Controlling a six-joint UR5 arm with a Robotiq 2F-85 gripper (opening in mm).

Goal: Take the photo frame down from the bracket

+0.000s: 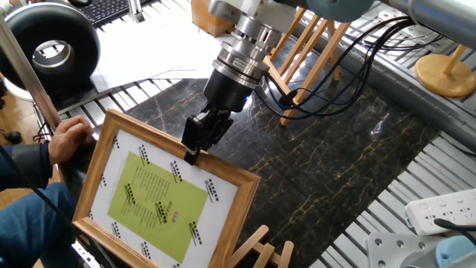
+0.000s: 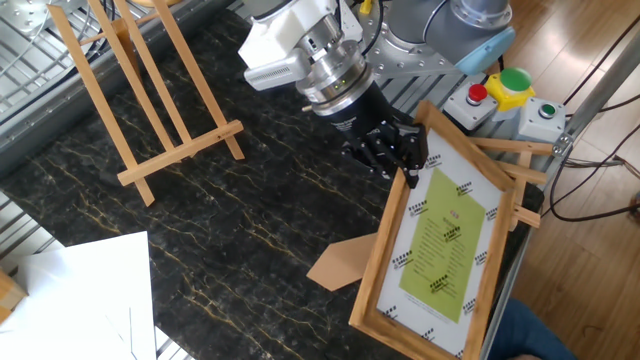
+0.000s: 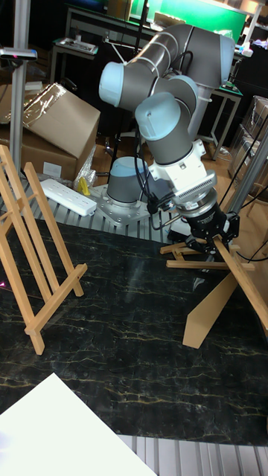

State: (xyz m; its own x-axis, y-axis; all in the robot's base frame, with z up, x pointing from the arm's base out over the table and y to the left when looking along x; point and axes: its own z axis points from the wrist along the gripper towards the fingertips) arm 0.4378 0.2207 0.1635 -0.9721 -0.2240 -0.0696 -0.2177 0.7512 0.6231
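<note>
The photo frame (image 1: 160, 197) is a light-wood rectangle with a white mat and a yellow-green picture. It leans tilted at the table's edge, far from the bracket. My gripper (image 1: 196, 147) is shut on its upper rail, also seen from the other side (image 2: 400, 165). The frame (image 2: 440, 240) has a wooden back prop (image 2: 340, 265) pointing down at the dark table. The bracket (image 2: 150, 100), an upright A-frame easel, stands with its ledge bare. In the tall view the bracket (image 3: 37, 245) is at the left and my gripper (image 3: 216, 239) holds the frame's edge (image 3: 242, 279) at the right.
A person's hand (image 1: 68, 136) rests beside the frame's far side. A flat-folded wooden easel (image 2: 515, 175) lies behind the frame. White paper (image 2: 80, 290) covers one table corner. A button box (image 2: 500, 95), a power strip (image 1: 439, 212) and a black round device (image 1: 52, 48) sit around the table.
</note>
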